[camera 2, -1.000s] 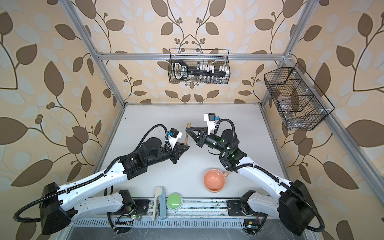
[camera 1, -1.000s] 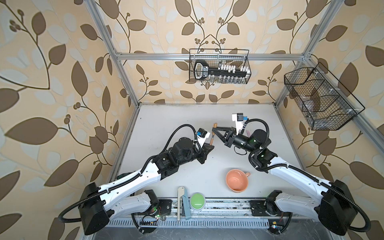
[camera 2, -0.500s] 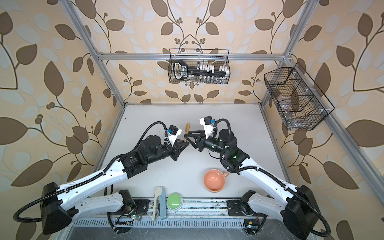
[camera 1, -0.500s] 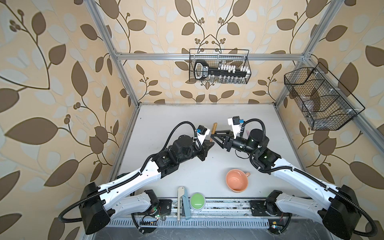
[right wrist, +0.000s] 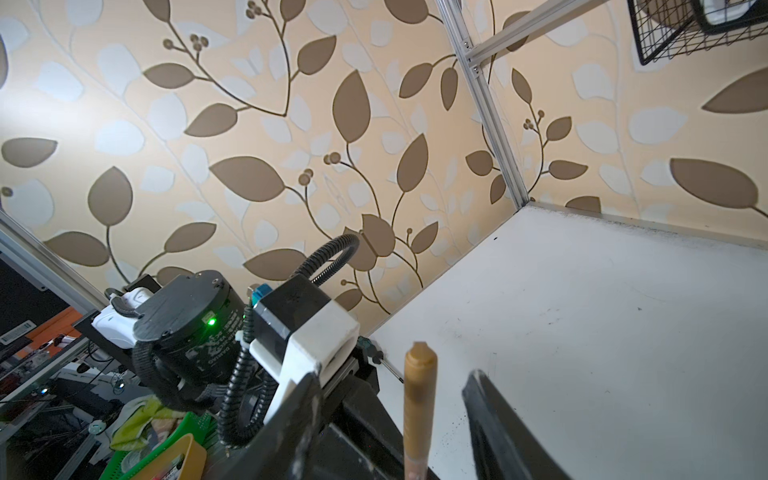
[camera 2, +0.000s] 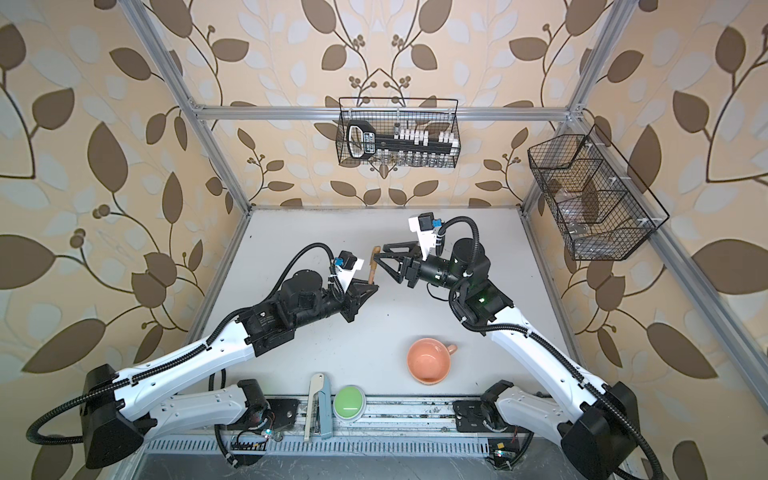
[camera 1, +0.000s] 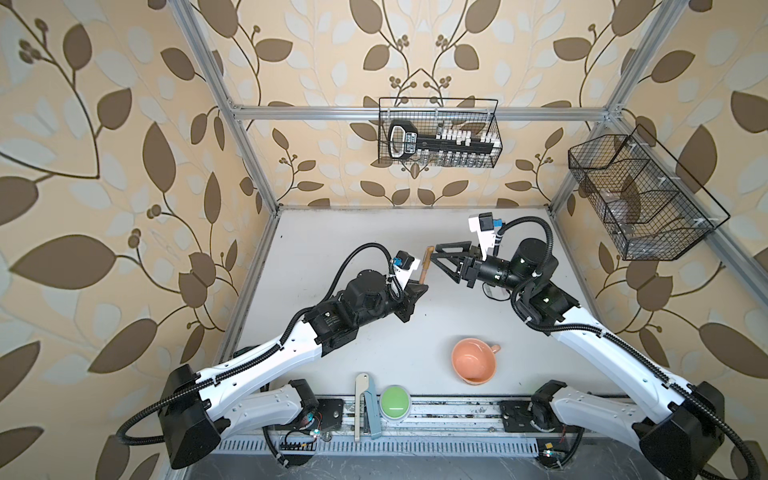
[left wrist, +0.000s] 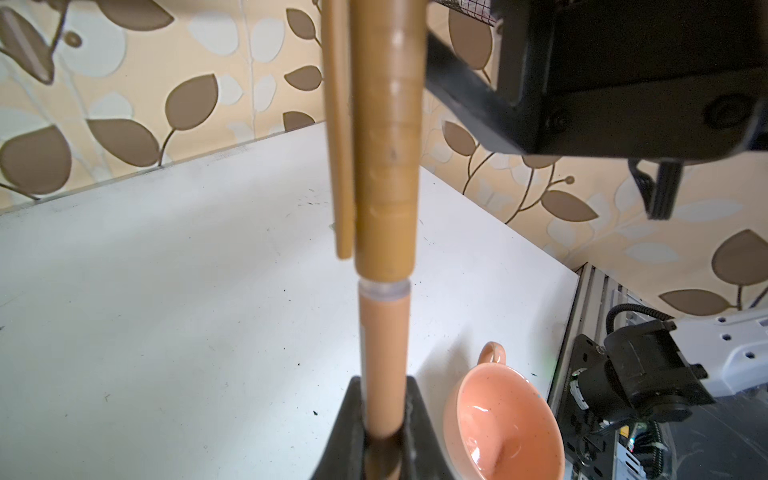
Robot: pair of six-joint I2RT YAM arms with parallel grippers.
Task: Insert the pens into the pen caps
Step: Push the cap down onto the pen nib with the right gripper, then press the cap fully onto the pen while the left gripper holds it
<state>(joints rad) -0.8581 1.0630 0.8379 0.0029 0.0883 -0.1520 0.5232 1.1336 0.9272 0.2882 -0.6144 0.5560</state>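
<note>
1. Tan-brown plastic pen cap [left wrist: 388, 145], a short rounded tube with a flat clip [left wrist: 338, 145] along one side, sits over the upper end of the slim tan-brown marker pen [left wrist: 384, 357]. A thin clear ring shows between the cap's mouth and the barrel.
2. Your left gripper [left wrist: 384, 432] has its two black fingers clamped on the pen's barrel near its lower end. The pen rises straight out from between them, with the capped end farthest from those fingertips.
3. Your right gripper [right wrist: 392, 374] has its fingers [right wrist: 490, 415] spread apart. In the right wrist view the cap's rounded end stands in the gap between them, with open space on both sides, so it touches neither finger.
4. In both top views the capped pen is held in the air above the white tabletop [camera 1: 353, 249]. The right fingertips flank the cap's end and the left fingertips grip the opposite end, so the two grippers face each other across the pen.
5. Look back from the right fingers toward the arm bases and you see a salmon-orange ceramic cup [camera 1: 490, 370]. It stands upright on the table, well apart from both pairs of fingers.
6. Farther from the fingers than the cup, a round green button [camera 1: 395, 403] sits on the metal rail [camera 1: 457, 411] at the table's front edge.
</note>
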